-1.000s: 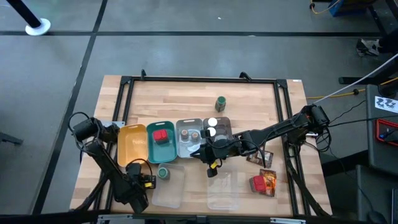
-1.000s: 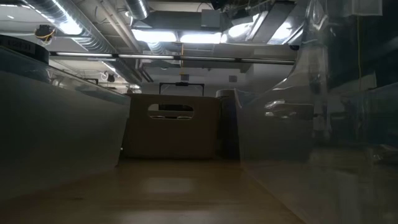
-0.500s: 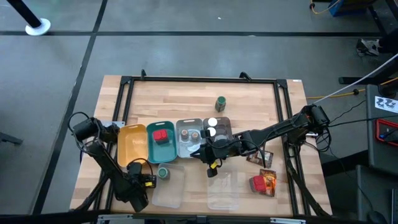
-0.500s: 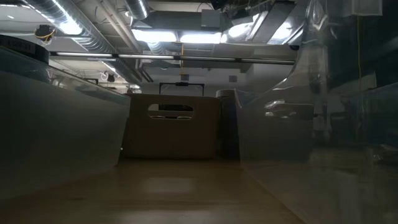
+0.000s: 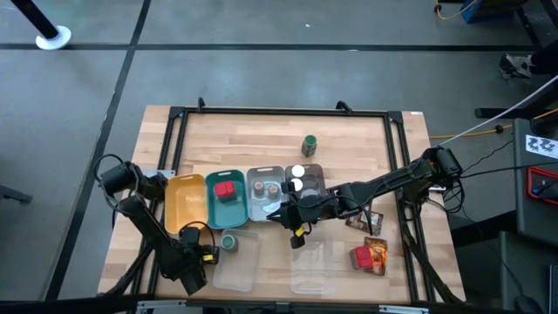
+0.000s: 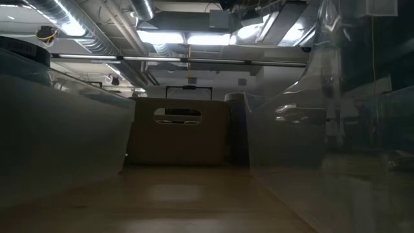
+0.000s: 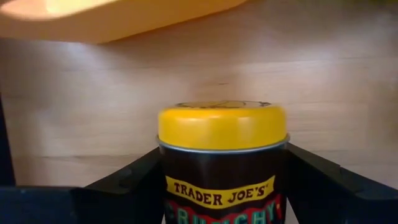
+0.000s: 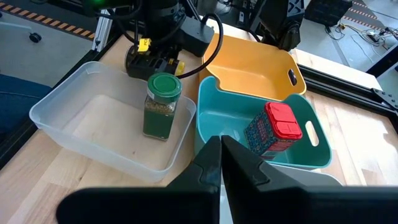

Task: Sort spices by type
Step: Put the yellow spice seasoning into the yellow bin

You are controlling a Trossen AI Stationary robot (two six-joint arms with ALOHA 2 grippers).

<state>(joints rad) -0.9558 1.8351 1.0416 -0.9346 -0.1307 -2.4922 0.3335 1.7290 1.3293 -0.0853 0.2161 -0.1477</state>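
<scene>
Left wrist view: the left gripper [image 7: 222, 180] clasps a yellow-capped jar [image 7: 222, 158] between wide-set fingers, beside the yellow tray [image 5: 185, 202]. Overhead, the right gripper [image 5: 277, 214] hangs pinched shut and empty by the grey tray [image 5: 264, 194]. A red box [image 8: 273, 129] stands in the teal tray [image 8: 214, 118].

Red box [image 5: 226, 191] in teal tray [image 5: 214, 212]; yellow tray [image 5: 184, 202] beside.

We are seeing bare wood along the table [image 5: 261, 131]'s far edge, broken only by one green-capped jar [image 5: 309, 145]; the trays [image 5: 253, 196] are crowding the middle, clear ones sitting toward the near edge.
</scene>
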